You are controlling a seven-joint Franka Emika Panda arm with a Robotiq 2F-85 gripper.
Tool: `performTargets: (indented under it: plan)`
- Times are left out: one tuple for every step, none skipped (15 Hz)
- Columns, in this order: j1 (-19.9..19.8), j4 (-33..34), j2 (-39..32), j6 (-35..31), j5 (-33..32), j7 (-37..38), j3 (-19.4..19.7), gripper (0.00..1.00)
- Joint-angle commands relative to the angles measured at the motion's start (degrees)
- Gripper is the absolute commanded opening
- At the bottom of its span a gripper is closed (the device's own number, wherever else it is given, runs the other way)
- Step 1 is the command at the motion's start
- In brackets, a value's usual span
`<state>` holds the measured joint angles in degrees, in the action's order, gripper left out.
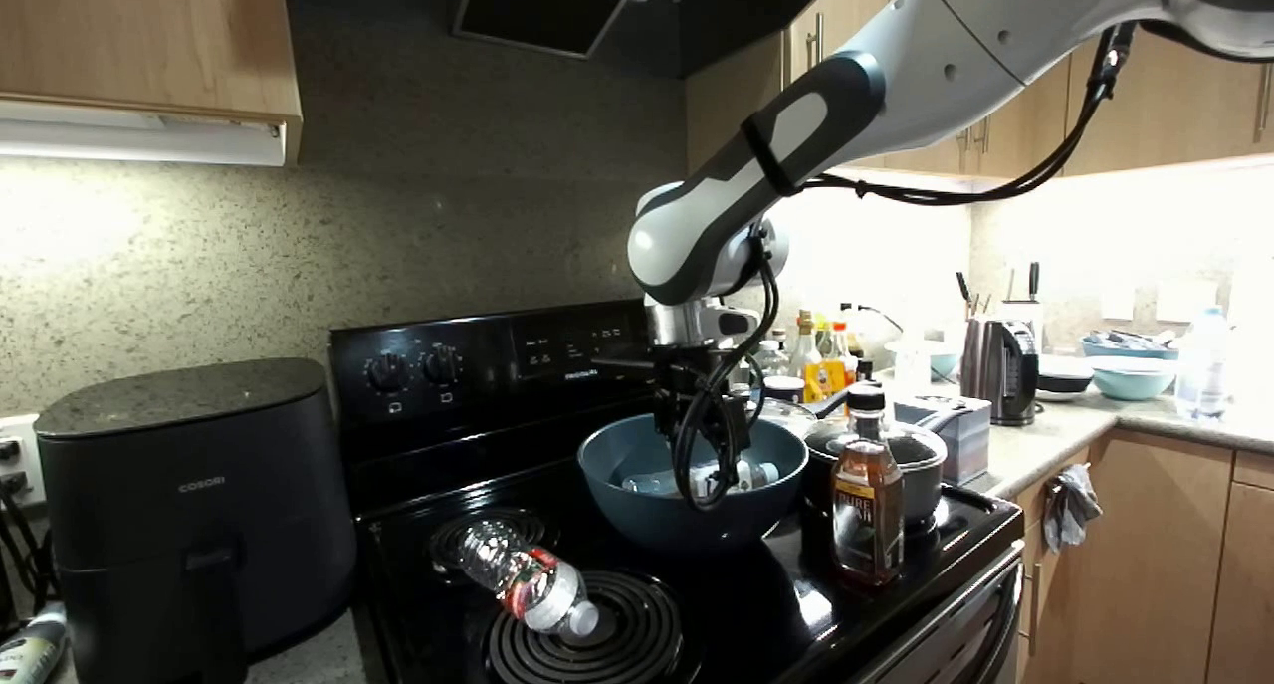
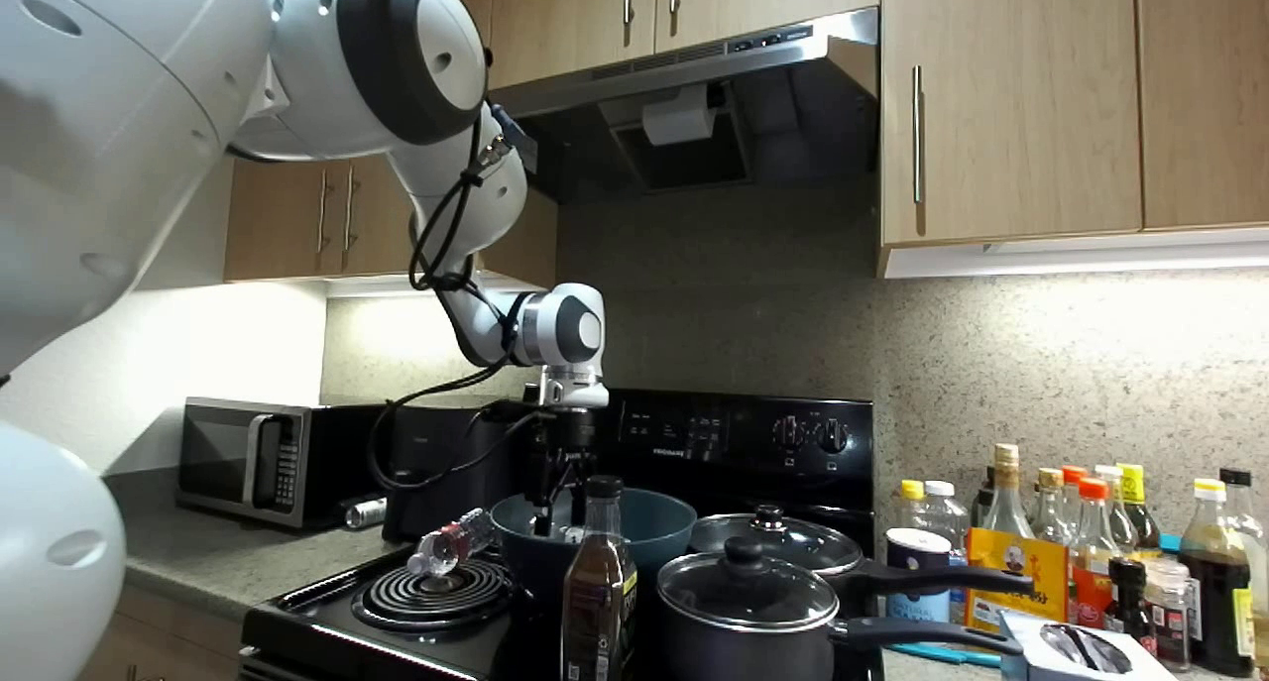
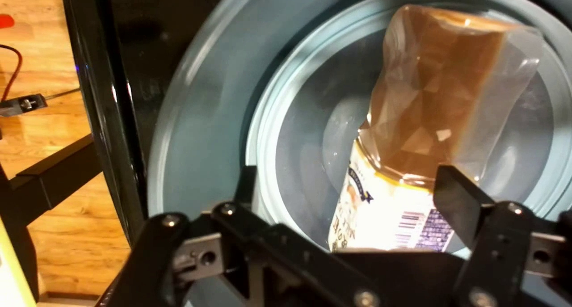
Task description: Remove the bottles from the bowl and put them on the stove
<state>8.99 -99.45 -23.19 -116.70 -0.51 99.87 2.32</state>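
One clear bottle [image 3: 429, 97] with a pale label and brownish tone lies on its side in the blue bowl [image 1: 687, 525]; in the wrist view its label end runs down behind the gripper's body. My gripper [image 3: 348, 186] reaches down into the bowl with its jaws open and wide apart. The bottle's label lies between the fingers as seen from above, closer to the right-hand finger [image 3: 460, 204], which overlaps its edge; contact cannot be made out. Another clear bottle [image 1: 528, 579] with a red label lies across the coil burners of the black stove [image 1: 418, 629], left of the bowl.
An amber syrup bottle [image 1: 868, 510] stands upright on the stove beside the bowl. Two lidded pots [image 2: 749, 612] sit near it, handles pointing outward. A dark air fryer [image 1: 189, 525] borders the stove. Several condiment bottles [image 2: 1091, 532] crowd the counter. The range hood [image 2: 694, 76] hangs above.
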Motion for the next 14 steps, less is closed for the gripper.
performTargets:
  plan:
    - [-0.5, 4.6, -3.3, 2.3, 0.5, 0.4, -0.3, 1.00]
    - [-0.5, 5.6, -4.0, 2.3, 0.3, 0.4, -0.2, 1.00]
    - [-0.5, 6.6, -4.8, 2.3, 0.2, 0.4, -0.1, 1.00]
    - [-0.2, 7.1, -5.2, 0.9, -0.5, 0.7, 0.3, 1.00]
    - [-0.1, 7.9, -5.7, 0.6, -0.8, 0.9, 0.5, 1.00]
    - [-0.1, 8.9, -6.3, 1.0, -0.6, 1.1, 0.6, 1.00]
    - [-0.1, 9.6, -6.9, 1.4, -0.5, 1.1, 0.7, 1.00]
    - [-0.1, 10.2, -7.6, 1.5, -0.5, 1.2, 0.8, 1.00]
    - [-0.1, 10.8, -8.3, 1.7, -0.4, 1.2, 0.8, 1.00]
    - [-0.1, 11.5, -9.0, 1.9, -0.2, 1.1, 0.8, 1.00]
    - [-0.2, 12.2, -9.7, 2.0, -0.1, 1.1, 0.9, 1.00]
    - [-0.2, 13.0, -10.4, 2.4, 0.2, 1.2, 0.9, 1.00]
    - [-0.3, 13.6, -11.1, 2.5, 0.3, 1.1, 1.0, 1.00]
    - [-0.3, 14.1, -11.8, 2.7, 0.4, 1.1, 1.0, 1.00]
